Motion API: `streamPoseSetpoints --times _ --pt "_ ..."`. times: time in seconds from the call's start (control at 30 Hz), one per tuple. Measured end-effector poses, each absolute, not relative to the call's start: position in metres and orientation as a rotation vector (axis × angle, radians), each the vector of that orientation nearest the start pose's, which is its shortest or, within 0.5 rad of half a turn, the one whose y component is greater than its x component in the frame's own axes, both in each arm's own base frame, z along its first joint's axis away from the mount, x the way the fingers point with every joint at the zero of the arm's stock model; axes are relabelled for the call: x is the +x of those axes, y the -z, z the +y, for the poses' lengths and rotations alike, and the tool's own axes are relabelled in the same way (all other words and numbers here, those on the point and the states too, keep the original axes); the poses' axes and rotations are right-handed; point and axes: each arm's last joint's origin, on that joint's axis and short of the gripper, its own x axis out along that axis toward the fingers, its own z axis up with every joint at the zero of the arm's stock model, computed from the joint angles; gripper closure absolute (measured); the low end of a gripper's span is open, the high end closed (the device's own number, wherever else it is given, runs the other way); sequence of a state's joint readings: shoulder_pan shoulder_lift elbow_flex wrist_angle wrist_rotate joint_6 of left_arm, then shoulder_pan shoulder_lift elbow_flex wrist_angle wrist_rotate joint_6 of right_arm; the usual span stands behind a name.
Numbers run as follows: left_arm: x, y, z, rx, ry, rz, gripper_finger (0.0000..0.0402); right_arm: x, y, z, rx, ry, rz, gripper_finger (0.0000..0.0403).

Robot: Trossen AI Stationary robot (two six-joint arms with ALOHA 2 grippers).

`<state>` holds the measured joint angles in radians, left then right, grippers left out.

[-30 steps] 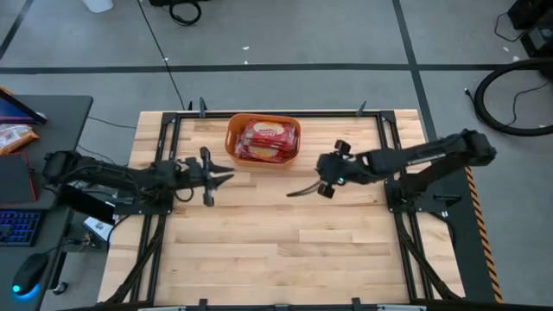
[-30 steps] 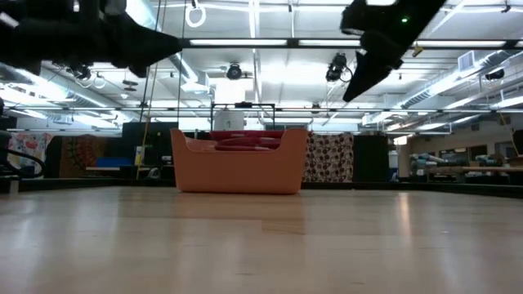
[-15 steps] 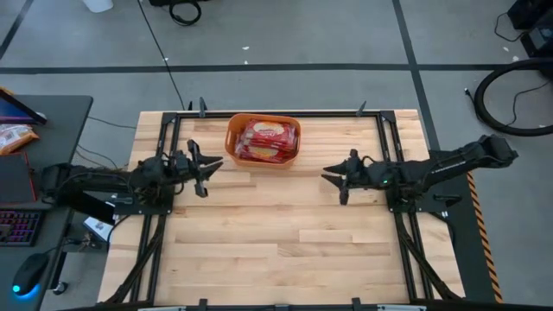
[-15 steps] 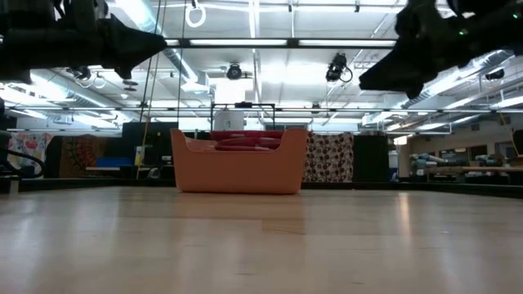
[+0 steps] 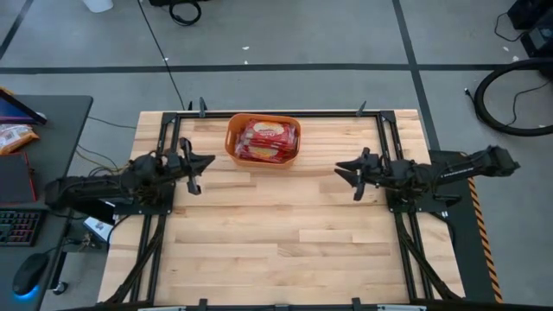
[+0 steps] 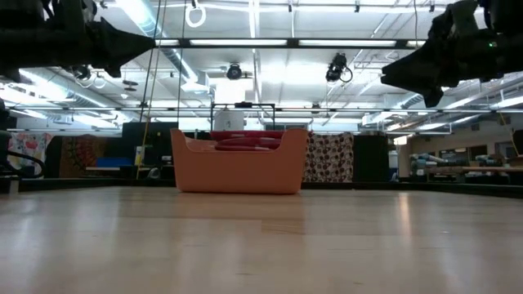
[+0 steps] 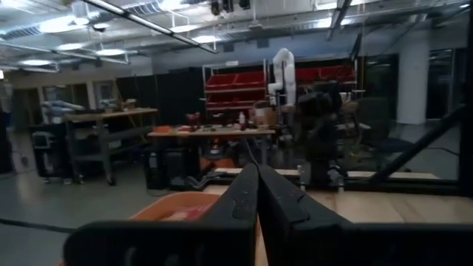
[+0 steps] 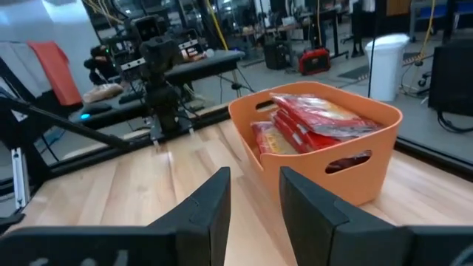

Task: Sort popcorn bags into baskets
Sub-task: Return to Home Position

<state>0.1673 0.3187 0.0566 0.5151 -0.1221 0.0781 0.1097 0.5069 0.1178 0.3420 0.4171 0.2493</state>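
As they lie flat, red popcorn bags (image 5: 263,138) fill the smooth orange tub (image 8: 292,176).

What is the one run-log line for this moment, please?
popcorn bags: stacked in orange tub | left gripper: shut, empty, left of tub | right gripper: open, empty, right of tub

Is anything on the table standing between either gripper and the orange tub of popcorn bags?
Nothing visible does. The left gripper and the right gripper hang above the table on either side of the orange tub, which holds the red popcorn bags. Only bare wood lies between each gripper and the tub.
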Motion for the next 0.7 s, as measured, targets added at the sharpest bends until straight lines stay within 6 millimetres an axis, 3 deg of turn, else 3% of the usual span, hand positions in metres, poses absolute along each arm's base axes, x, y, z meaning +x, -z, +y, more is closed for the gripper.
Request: streamPoseSetpoints --times 0.2,0.33,0.53,0.7 --pt "0.106 -0.204 0.022 0.067 -0.303 -0.239 0.0394 0.119 -0.170 0.000 0.257 0.350 -0.072 0.0282" --pt "0.103 -0.200 0.021 0.043 -0.296 -0.196 0.0395 0.116 -0.172 -0.001 0.273 0.370 -0.087 0.0282" --pt "0.088 -0.205 0.018 0.077 -0.276 -0.280 0.0396 0.113 -0.176 -0.001 0.230 0.377 -0.121 0.0282" --pt "0.091 -0.202 0.017 0.075 -0.244 -0.245 0.0395 0.111 -0.178 -0.003 0.215 0.438 -0.146 0.0282"
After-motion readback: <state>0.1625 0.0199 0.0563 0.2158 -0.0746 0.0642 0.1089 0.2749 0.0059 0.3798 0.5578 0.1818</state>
